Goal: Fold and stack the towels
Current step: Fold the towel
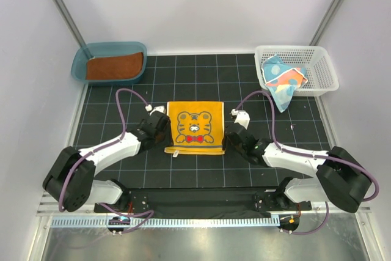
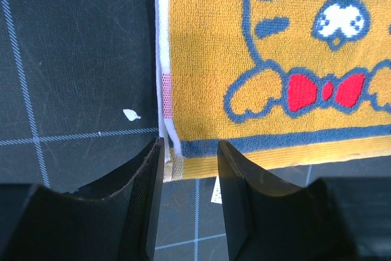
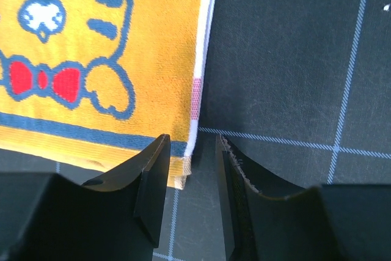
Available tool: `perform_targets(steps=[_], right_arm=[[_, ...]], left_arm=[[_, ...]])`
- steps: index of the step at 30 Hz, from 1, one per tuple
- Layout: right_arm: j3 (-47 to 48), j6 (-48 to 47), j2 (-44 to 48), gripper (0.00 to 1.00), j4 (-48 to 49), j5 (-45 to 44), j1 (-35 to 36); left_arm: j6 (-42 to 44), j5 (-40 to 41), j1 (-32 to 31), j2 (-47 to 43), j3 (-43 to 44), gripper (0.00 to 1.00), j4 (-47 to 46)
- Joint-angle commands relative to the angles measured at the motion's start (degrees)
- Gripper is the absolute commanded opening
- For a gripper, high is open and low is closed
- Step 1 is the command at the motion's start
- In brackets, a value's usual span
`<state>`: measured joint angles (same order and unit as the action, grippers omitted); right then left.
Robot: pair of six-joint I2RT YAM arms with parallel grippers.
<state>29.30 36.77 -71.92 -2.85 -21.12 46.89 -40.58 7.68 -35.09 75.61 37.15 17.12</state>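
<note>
Black mat (image 1: 110, 108) with a white grid on it, white walls all round, pretty bare setup. Dead centre is the yellow towel (image 1: 195, 128) with the cartoon tiger and red bow tie. It's lying flat and square, and it looks like more than one layer at its near edge. I'll use that as the reference for everything else. The left gripper (image 2: 189, 151) is down at that towel's near-left corner. Its jaws are parted, with the white hem and the corner sitting in the gap between them, not pinched as far as I can see. The right gripper (image 3: 189, 145) is doing the mirror thing at the near-right corner: fingers apart, the corner edge lying loose between them, nothing clamped. A little white tag (image 1: 175, 152) pokes out by the near-left corner. Beyond the yellow towel and off to its left is a teal tub (image 1: 79, 68) with a rust-brown towel (image 1: 115, 65) lying flat inside. Beyond it and off to its right is a white lattice basket (image 1: 324, 71), with a teal spotted towel (image 1: 282, 84) bunched up and flopping over the rim on the side facing the tiger one.
</note>
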Motion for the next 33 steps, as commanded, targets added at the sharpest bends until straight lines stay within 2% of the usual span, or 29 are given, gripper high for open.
perform_targets(steps=[1, 9, 21, 27, 33], right_arm=[[-0.99, 1.63, -0.76, 0.43, 1.44, -1.55, 0.48], [-1.61, 3.04, -1.12, 0.45, 2.32, -0.76, 1.36], [-2.76, 4.45, -1.73, 0.44, 2.5, -0.58, 2.15], [-2.76, 4.97, -1.29, 0.34, 2.5, -0.5, 2.24], [-2.23, 4.89, -1.29, 0.24, 2.5, 0.03, 2.15]], left_arm=[[-1.26, 1.37, -0.77, 0.59, -0.76, 0.44, -0.16], [-2.05, 2.42, -1.03, 0.59, -1.46, 0.4, -0.6], [-2.05, 2.16, -1.03, 0.41, -1.37, 0.2, -0.69], [-1.7, 2.51, -1.03, -0.38, -0.59, 0.12, 0.54], [-1.35, 2.51, -1.03, -0.64, 0.03, 0.13, 1.59]])
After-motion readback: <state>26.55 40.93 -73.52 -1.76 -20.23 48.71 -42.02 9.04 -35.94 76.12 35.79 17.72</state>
